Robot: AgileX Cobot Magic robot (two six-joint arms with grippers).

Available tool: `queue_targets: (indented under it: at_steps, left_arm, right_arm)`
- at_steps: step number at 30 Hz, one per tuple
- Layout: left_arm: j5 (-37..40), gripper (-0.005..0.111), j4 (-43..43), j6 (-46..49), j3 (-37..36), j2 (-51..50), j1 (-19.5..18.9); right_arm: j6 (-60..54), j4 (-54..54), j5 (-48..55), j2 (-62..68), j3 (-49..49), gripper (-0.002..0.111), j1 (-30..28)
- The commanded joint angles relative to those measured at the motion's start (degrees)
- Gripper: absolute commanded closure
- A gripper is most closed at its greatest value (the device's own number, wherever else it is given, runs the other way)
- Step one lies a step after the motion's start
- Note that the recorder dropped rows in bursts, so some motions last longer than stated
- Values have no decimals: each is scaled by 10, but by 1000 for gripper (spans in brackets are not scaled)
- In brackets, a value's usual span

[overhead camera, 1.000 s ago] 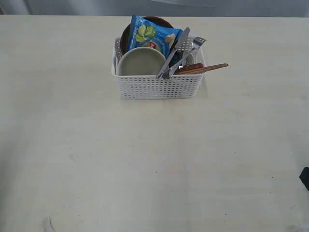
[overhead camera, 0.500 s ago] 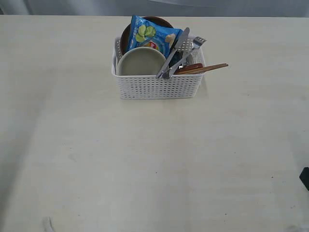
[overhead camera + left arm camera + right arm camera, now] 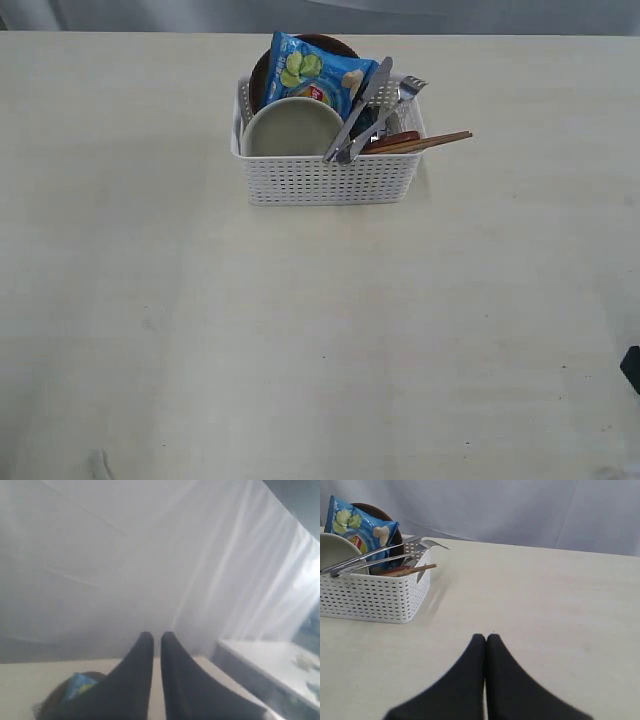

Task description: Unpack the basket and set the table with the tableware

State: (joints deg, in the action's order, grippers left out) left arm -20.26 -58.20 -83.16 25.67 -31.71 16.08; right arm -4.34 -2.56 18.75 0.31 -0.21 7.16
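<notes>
Well, nothing had left the white perforated plastic basket [image 3: 325,180] yet, and it sat on the pale beige tabletop [image 3: 300,350] well ahead of both sets of jaws. The right gripper [image 3: 486,637] was clenched tight on nothing, its fingers pressed together low over bare table. The left gripper [image 3: 157,636] showed a thin slit between its fingers, released and empty, with the blue chip bag [image 3: 79,684] peeking out beyond and beneath them.

Trouble looked likely inside that crowded basket. The steel knife [image 3: 360,108] and steel fork [image 3: 395,100] leaned across the rim of the cream bowl [image 3: 293,128] and against the bag. Pulling the bowl or bag first would probably send both clattering. The wooden chopsticks [image 3: 435,140] jutted out past the basket wall on the side nearer the right jaws, beside the red-brown spoon [image 3: 395,140]. A careless approach from there could sweep them onto the table. The brown round plate [image 3: 258,80] stood wedged farthest from either jaw, behind the bag, so dragging it could tip the light basket. And jaws arriving clenched would only shove things, not grasp them.
</notes>
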Motion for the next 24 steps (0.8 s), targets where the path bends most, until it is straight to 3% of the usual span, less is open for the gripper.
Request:
queue_targets:
  at_steps: [1,3,8,14,18,21,24]
  left_arm:
    - [-80,77,-194,-80,111,-152,34]
    - [-77,64,-243,-88,162,-213,41]
    - [-2,65,-390,-183,253,-331,42]
    - [214,65,-417,-209,282,-421,42]
    - [420,69,-414,-69,282,-473,42]
    - [511,73,-296,43,300,-511,37]
    - [494,75,-12,266,342,-558,2]
  right_arm:
    - [1,0,-4,-3,2,109,2]
    - [1,0,-4,-3,2,109,2]
    - [1,0,-4,-3,2,109,2]
    - [1,0,-4,-3,2,109,2]
    - [1,0,-4,-3,2,109,2]
    - [1,0,-4,-3,2,109,2]
    - [1,0,-4,-3,2,109,2]
